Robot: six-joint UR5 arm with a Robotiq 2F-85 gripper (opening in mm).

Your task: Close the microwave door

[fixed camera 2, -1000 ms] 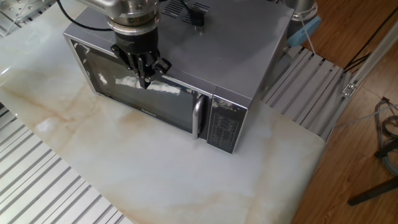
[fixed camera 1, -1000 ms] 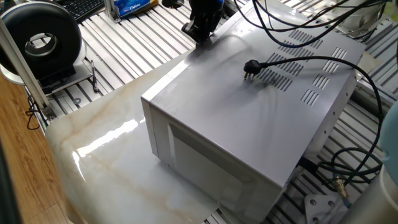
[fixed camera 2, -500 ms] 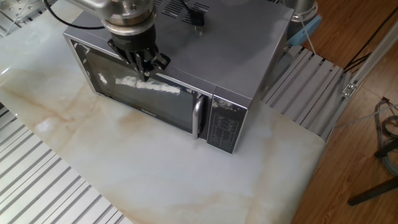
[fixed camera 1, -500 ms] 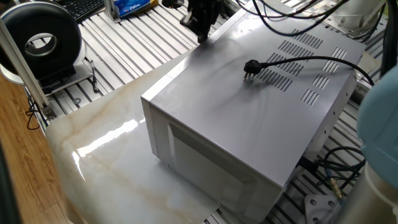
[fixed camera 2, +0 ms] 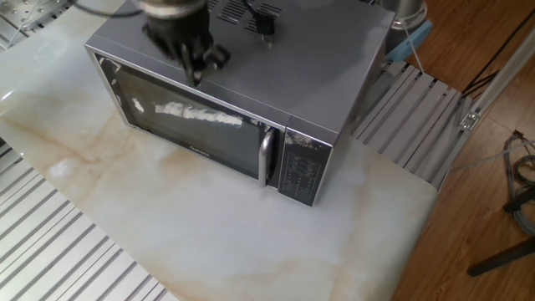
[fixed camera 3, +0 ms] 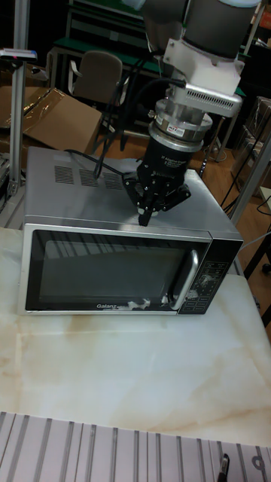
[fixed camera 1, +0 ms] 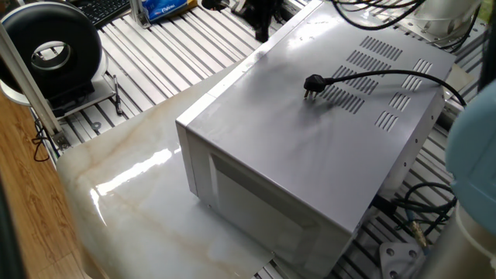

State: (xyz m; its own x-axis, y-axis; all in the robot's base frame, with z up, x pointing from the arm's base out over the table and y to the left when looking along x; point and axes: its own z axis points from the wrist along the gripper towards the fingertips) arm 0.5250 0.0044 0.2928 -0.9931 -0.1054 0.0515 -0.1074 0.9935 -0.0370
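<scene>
Microwave door (fixed camera 3: 105, 271) shut flush with microwave (fixed camera 1: 325, 147); task looks done.
Gripper (fixed camera 3: 145, 219) above door's top edge, fingers pinched together, empty, likely for pushing.

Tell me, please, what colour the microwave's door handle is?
Silver, the door handle; clearest in the tall fixed view.

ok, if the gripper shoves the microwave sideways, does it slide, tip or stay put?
The microwave is a wide, low metal box, so it probably won't tip. It looks heavy, so a light nudge likely leaves it in place. The marble-look tabletop is glossy, so a firm push might slide it. Its feet aren't visible.
</scene>
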